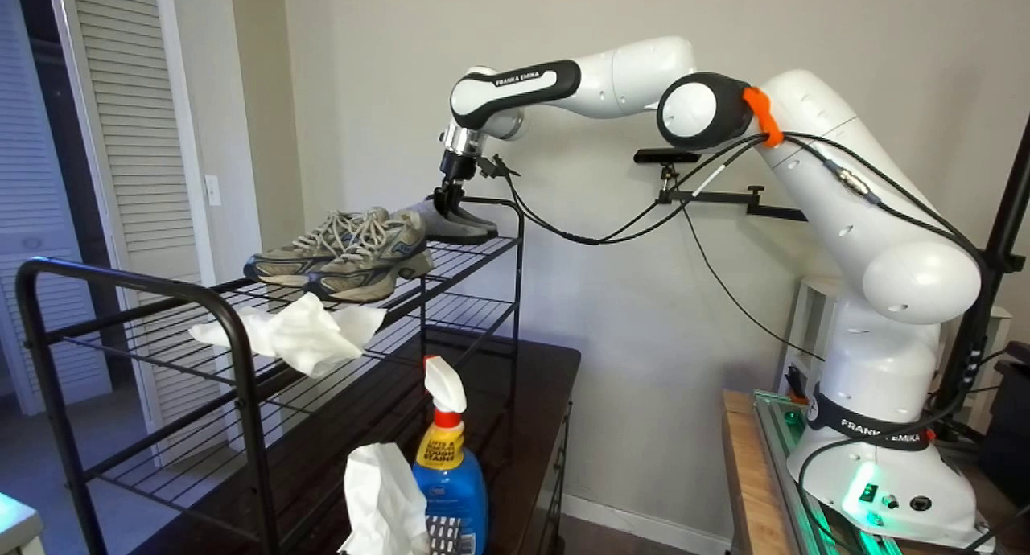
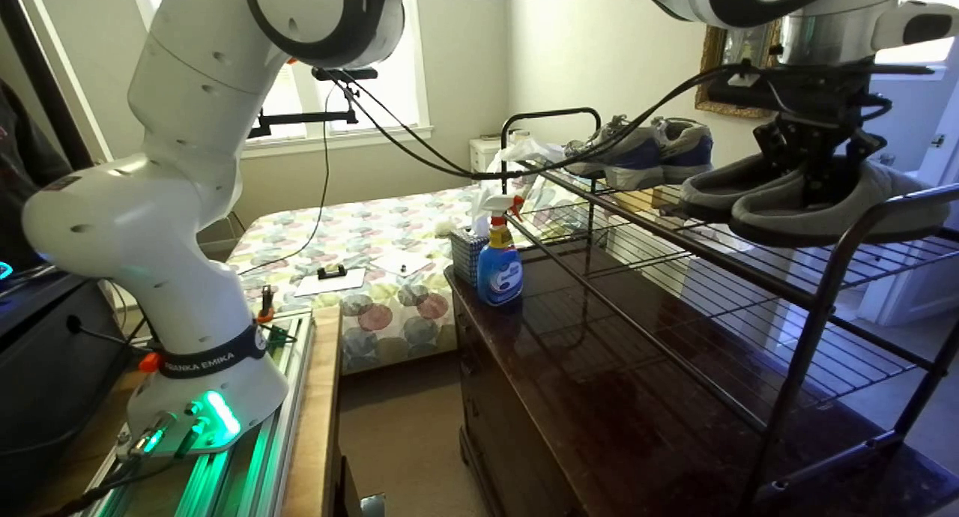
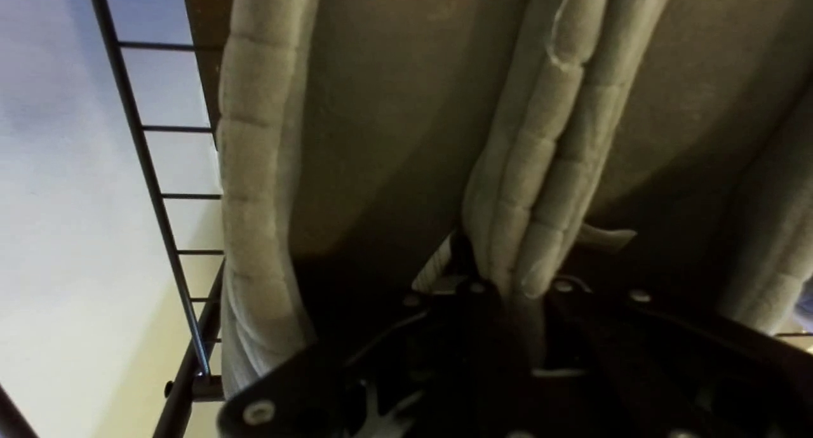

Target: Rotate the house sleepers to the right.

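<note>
Grey slippers (image 2: 846,213), pinched by the jaws at their adjoining walls (image 3: 530,171): grasping appears done, the turn's progress cannot be judged, and release remains.

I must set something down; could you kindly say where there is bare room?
The dresser is bare between the spray bottle, the rack and the drawer-side edge. Crowded: the corner with that bottle and tissue box, and the upper shelf around sneakers, slippers and pincer.
</note>
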Available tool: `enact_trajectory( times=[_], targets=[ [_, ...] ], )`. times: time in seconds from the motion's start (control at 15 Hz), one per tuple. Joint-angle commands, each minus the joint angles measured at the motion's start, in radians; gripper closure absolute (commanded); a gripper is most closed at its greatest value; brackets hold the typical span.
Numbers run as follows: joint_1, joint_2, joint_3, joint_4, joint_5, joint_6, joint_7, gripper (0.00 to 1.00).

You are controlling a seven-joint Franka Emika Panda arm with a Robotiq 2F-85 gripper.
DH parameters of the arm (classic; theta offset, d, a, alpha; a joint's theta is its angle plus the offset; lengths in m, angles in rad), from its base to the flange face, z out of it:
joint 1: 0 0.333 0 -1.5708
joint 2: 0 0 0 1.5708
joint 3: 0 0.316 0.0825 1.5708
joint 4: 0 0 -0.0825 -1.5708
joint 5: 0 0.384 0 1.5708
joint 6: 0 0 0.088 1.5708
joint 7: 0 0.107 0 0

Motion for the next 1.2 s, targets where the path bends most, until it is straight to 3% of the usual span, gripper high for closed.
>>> enact_trajectory(
  times=[0.0, 0.47, 0.6, 0.67, 0.87, 0.93, 1.0, 1.13],
  targets=[
    [0.039, -0.098, -0.036, -0.052, -0.027, -0.038, 0.144, 0.97],
    [0.046, -0.186, -0.052, -0.072, 0.005, -0.179, 0.288, 0.97],
    [0.036, -0.204, -0.033, -0.085, 0.022, -0.231, 0.248, 0.97],
    [0.04, -0.145, -0.045, -0.02, -0.001, -0.196, 0.26, 0.9],
    [0.04, -0.164, -0.038, -0.044, 0.0, -0.221, 0.26, 0.9],
    [0.04, -0.167, -0.038, -0.049, 0.0, -0.221, 0.26, 0.97],
    [0.059, -0.172, -0.056, -0.062, -0.004, -0.189, 0.378, 0.97],
    [0.075, -0.182, -0.059, -0.081, 0.009, -0.155, 0.498, 0.97]
  ],
)
